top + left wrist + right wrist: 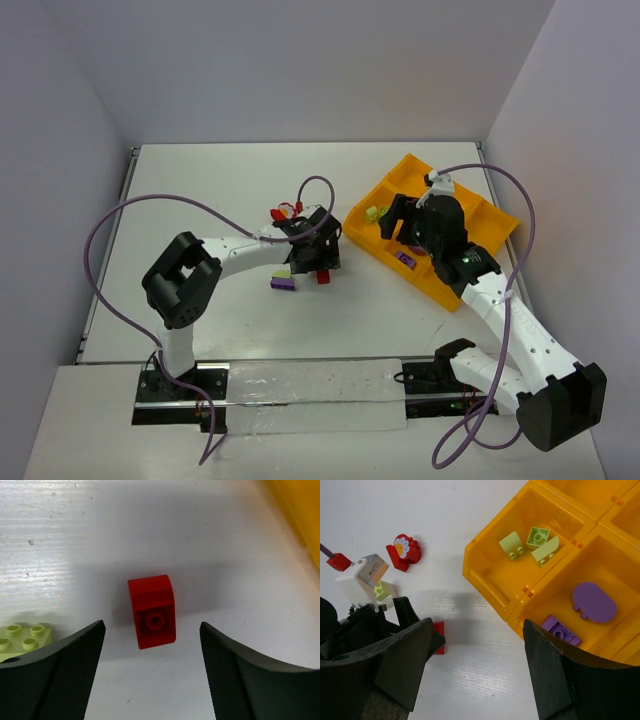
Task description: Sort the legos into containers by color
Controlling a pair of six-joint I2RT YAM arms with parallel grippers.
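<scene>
A red brick (152,611) lies on the white table just ahead of my left gripper (152,625), which is open and empty, with a jaw on either side of it. The brick also shows in the top view (323,277) and the right wrist view (438,637). A yellow-green brick (22,635) lies by the left finger, beside a purple one (283,284). The orange-yellow tray (485,215) holds yellow-green bricks (530,542) in one compartment and purple pieces (592,602) in the adjacent one. My right gripper (477,625) is open and empty over the tray's left edge (490,575).
A red flower piece (402,550) and a small red piece (339,561) lie on the table beyond the left gripper (320,262). The tray's corner (300,510) is close on the left gripper's right. Walls enclose the table on three sides.
</scene>
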